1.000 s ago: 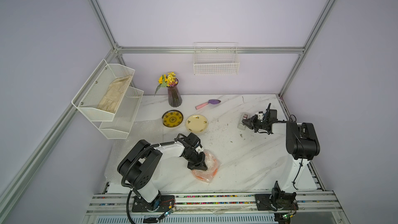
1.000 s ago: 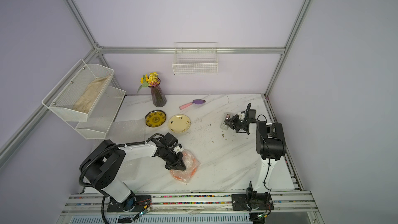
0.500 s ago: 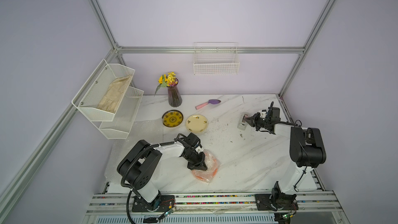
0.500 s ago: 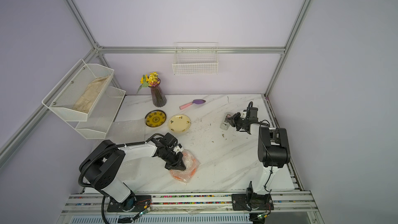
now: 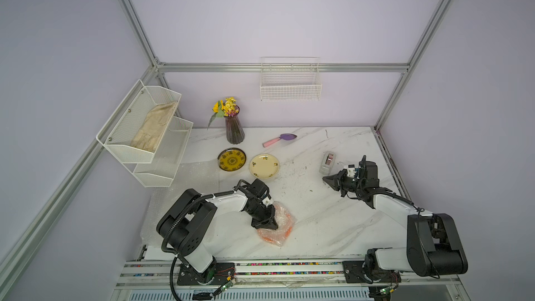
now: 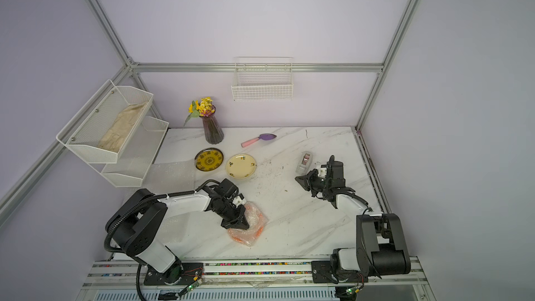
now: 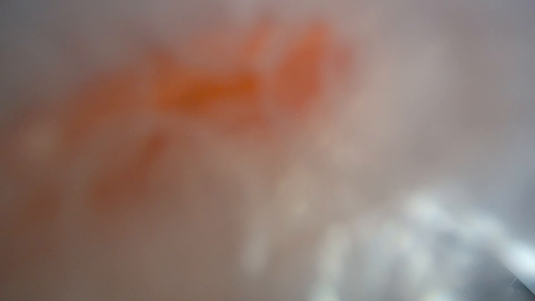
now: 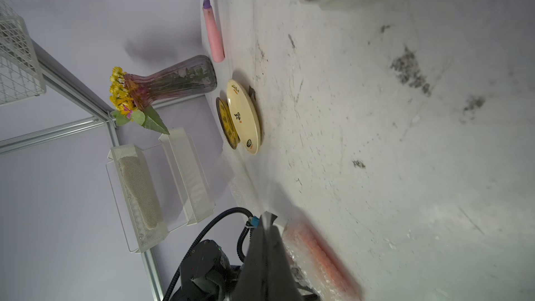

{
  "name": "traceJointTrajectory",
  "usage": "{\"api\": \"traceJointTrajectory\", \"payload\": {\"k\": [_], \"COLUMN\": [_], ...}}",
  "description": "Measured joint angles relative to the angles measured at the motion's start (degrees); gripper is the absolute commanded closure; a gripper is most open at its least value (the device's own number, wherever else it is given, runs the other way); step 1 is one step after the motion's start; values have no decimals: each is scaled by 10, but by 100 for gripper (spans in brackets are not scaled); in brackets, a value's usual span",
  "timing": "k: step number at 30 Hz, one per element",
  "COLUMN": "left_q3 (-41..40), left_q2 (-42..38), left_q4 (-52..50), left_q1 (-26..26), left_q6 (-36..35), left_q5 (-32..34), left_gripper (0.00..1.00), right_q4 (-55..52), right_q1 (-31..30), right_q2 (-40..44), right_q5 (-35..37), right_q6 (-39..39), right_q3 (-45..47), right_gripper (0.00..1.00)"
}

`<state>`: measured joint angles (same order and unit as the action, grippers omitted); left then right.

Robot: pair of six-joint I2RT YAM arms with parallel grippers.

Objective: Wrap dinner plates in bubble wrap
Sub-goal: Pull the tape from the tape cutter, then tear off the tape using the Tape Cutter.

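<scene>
Currently, left gripper (image 5: 267, 224) jaws pressed together, tips down on the bubble wrap (image 5: 282, 218) bundled over the orange plate (image 5: 287, 231); whether a fold is pinched cannot be told; yellow patterned plate (image 5: 232, 159) and cream flowered plate (image 5: 264, 165) lie unwrapped behind; right gripper (image 5: 327, 180) jaws closed, holding nothing, over the marble tabletop (image 5: 318, 221) near the tape dispenser (image 5: 328, 161); lilac walls (image 5: 289, 18).
</scene>
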<state>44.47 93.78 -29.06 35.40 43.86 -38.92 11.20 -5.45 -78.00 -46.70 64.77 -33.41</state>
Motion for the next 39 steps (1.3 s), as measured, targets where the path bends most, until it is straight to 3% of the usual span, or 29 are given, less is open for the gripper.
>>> {"api": "traceJointTrajectory", "payload": {"k": [10,16,21,26,30,33,39], "left_q3": [0,0,0,-1,-1,-1,-1], "left_q2": [-1,-1,-1,-5,-6,-6,-7], "left_q4": [-3,-3,-3,-6,-8,-9,-12], "left_q1": [0,0,0,0,2,3,3], "left_q6": [0,0,0,0,0,0,0], "left_q5": [1,2,2,6,7,8,9], "left_gripper": [90,90,90,90,90,90,90], "right_q4": [38,137,203,101,36,14,12], "right_q1": [-32,-38,-56,-96,-46,19,53], "right_q2": [-11,-127,-143,-23,62,44,-89], "right_q5": [22,24,27,3,-9,-7,25], "right_q6": [9,9,21,20,-7,-51,-158], "right_q3": [59,87,115,140,111,71,-20], "right_gripper": [100,100,79,63,52,43,47]}}
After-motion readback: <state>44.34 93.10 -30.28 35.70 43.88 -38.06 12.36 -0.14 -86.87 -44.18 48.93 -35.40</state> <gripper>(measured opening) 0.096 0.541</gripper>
